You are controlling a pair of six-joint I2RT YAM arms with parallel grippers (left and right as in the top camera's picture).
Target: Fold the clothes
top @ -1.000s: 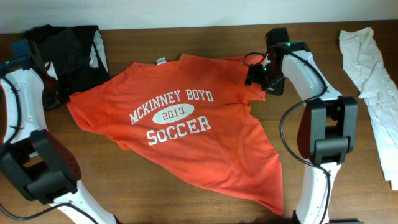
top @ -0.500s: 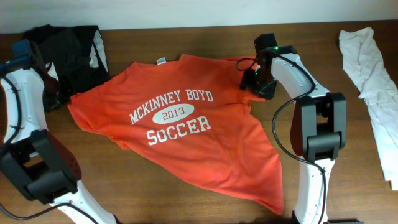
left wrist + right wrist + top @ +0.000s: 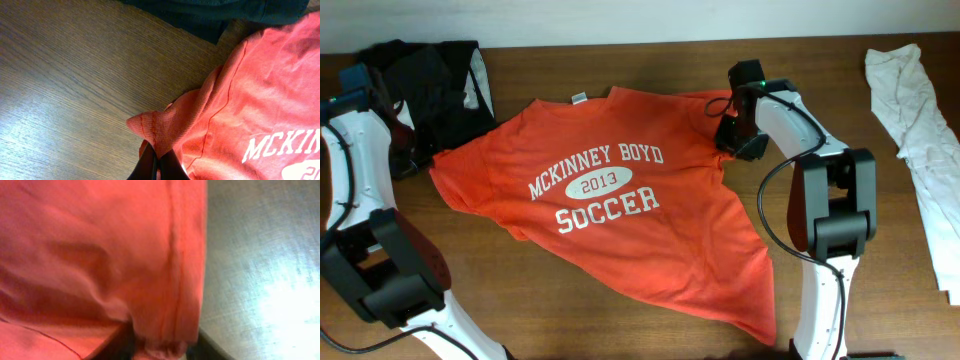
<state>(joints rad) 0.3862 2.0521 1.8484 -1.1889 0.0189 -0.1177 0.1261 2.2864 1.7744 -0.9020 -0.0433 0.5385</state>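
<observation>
The red-orange T-shirt (image 3: 650, 235) with white "McKinney Boyd 2013 Soccer" print lies spread face up across the middle of the table. My left gripper (image 3: 158, 157) is shut on the hem of its left sleeve (image 3: 165, 127), at the shirt's left tip in the overhead view, where the left gripper (image 3: 420, 158) sits. My right gripper (image 3: 725, 132) is at the shirt's right sleeve near the back edge. In the right wrist view the sleeve hem (image 3: 175, 280) is bunched between the right gripper (image 3: 160, 350) fingers, which are closing on the cloth.
A black garment (image 3: 440, 75) lies crumpled at the back left, just behind the left sleeve, and shows as dark cloth (image 3: 215, 12) in the left wrist view. A white garment (image 3: 920, 110) lies along the right edge. Bare wood table (image 3: 520, 290) shows in front.
The right gripper has lowered onto the right sleeve and is closing on it. The left gripper and the shirt body have not moved.
</observation>
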